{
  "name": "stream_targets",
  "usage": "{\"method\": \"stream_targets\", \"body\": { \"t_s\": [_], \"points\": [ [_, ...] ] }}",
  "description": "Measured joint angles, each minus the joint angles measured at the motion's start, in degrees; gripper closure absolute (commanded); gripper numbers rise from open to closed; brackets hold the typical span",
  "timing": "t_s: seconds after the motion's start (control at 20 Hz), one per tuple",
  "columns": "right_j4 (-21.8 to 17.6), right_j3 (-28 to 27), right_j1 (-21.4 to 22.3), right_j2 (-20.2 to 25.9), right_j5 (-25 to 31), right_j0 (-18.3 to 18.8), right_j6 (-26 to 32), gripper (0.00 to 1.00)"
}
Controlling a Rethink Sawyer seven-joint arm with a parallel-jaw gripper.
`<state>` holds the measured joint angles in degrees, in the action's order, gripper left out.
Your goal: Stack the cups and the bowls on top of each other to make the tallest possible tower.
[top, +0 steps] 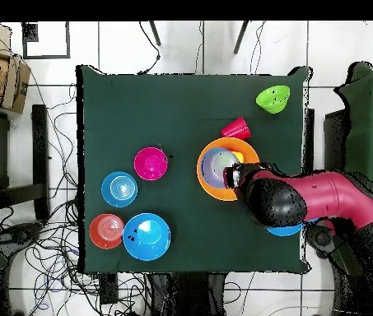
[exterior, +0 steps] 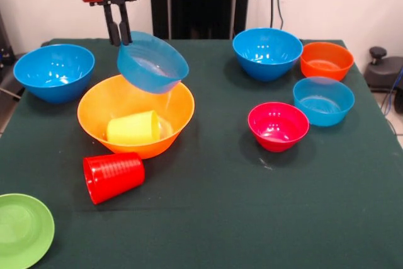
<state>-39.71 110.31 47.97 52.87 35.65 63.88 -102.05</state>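
In the front view we see the gripper [exterior: 118, 34] hanging over the far left part of the green table [exterior: 220, 206], its two dark fingers closed on the far rim of a pale translucent blue bowl [exterior: 153, 64]. The bowl is lifted clear and tilted, its mouth turned up and toward the near side, with its low edge just above the big yellow-orange bowl [exterior: 135, 114]. So the held bowl sits below and to the right of the jaws, pinched only at its rim.

Inside the yellow-orange bowl lies the yellow cup [exterior: 133, 128], on its side. Just in front of that bowl, on the cloth, the red ribbed cup [exterior: 113, 176] also lies on its side.

To the far left stands a deep blue bowl [exterior: 54, 72]. At the near left corner we find the light green plate [exterior: 24, 228]. On the right, a second deep blue bowl [exterior: 267, 53] stands beside the orange bowl [exterior: 326, 60], with another pale blue bowl [exterior: 323, 101] nearer and the pink-red bowl [exterior: 278, 126] to its left.

From overhead, the red arm [top: 329, 197] reaches over the yellow-orange bowl's edge.
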Motion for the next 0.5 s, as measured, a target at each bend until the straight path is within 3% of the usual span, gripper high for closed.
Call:
{"method": "stream_targets", "body": {
  "t_s": [0.5],
  "points": [
    [0.61, 0.01, 0.02, 0.96, 0.0, 2.16, 0.0, 1.0]
  ]
}}
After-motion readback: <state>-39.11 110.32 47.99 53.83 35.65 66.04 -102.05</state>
